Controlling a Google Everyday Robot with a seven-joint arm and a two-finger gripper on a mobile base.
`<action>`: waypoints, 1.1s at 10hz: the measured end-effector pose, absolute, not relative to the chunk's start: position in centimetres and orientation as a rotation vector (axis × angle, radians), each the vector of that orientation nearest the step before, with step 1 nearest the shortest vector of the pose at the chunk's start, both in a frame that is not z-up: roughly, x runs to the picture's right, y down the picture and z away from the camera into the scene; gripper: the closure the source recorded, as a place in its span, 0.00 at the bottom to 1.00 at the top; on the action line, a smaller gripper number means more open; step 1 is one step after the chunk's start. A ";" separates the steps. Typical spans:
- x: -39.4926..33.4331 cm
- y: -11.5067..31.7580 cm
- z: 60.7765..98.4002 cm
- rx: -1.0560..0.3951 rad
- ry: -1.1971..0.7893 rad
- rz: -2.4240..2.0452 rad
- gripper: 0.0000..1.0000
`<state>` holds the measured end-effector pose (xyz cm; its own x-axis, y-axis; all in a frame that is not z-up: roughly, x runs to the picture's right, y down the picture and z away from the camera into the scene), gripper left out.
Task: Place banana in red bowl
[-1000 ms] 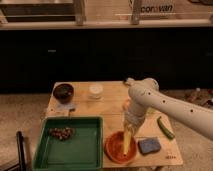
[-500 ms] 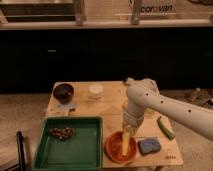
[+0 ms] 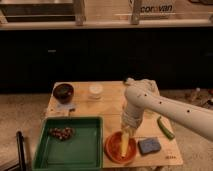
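In the camera view, a light wooden table (image 3: 112, 107) stands before a dark wall of cabinets. The white arm (image 3: 170, 107) reaches in from the right and bends down at its wrist, so the gripper (image 3: 126, 134) hangs directly over the red bowl (image 3: 120, 148), which sits at the table's front edge. The banana (image 3: 123, 143) stands nearly upright below the gripper, its lower end inside the bowl and its upper end up at the fingers; whether the fingers clamp it or have parted cannot be told from here. Just right of the bowl lies a blue sponge (image 3: 149, 146), and further right a green vegetable (image 3: 165, 128) rests near the table's edge. Left of the bowl, touching or almost touching it, is a green tray (image 3: 70, 148) holding a small brownish cluster (image 3: 61, 133). At the back of the table sit a dark maroon bowl (image 3: 63, 92) and a small white container (image 3: 95, 90)
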<state>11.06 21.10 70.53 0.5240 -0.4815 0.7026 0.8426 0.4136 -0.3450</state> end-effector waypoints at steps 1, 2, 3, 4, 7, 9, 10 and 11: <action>11.0 21.2 70.5 -0.750 -0.554 -0.888 0.94; 10.9 21.2 70.5 -0.750 -0.560 -0.895 0.86; 10.7 21.4 70.6 -0.752 -0.571 -0.908 0.78; 9.9 21.5 70.7 -0.757 -0.590 -0.935 0.66; 8.3 21.9 71.1 -0.777 -0.630 -0.988 0.36; 8.2 22.2 71.5 -0.793 -0.643 -0.990 0.21; 8.2 22.4 71.6 -0.800 -0.647 -0.990 0.20; 8.5 22.6 71.7 -0.805 -0.651 -0.985 0.20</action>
